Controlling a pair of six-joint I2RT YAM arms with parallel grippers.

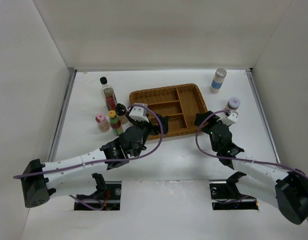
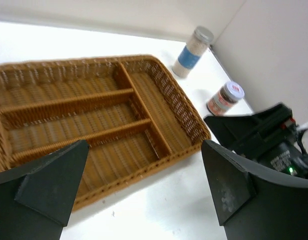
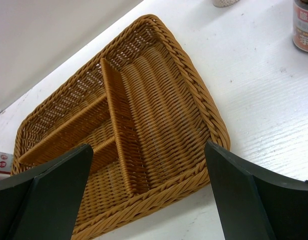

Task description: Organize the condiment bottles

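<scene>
Four condiment bottles stand left of the wicker tray [image 1: 186, 95]: a tall clear black-capped bottle [image 1: 108, 92], a dark shaker [image 1: 121, 113], a pink-lidded jar [image 1: 102, 123] and a yellow-capped red bottle [image 1: 114, 123]. The white bottle with a blue label [image 1: 219, 80] and the purple-lidded jar [image 1: 233, 106] stand right of the tray; both show in the left wrist view [image 2: 192, 52] [image 2: 225, 98]. My left gripper [image 1: 162, 125] is open and empty at the tray's near edge [image 2: 143, 195]. My right gripper [image 1: 203, 120] is open and empty at the tray's near right corner [image 3: 148, 195].
The tray [image 2: 159, 75] has three long slots and one cross slot, all empty [image 3: 159, 115]. White walls enclose the table on three sides. My right gripper's black body [image 2: 264, 135] sits close to the tray's right corner in the left wrist view.
</scene>
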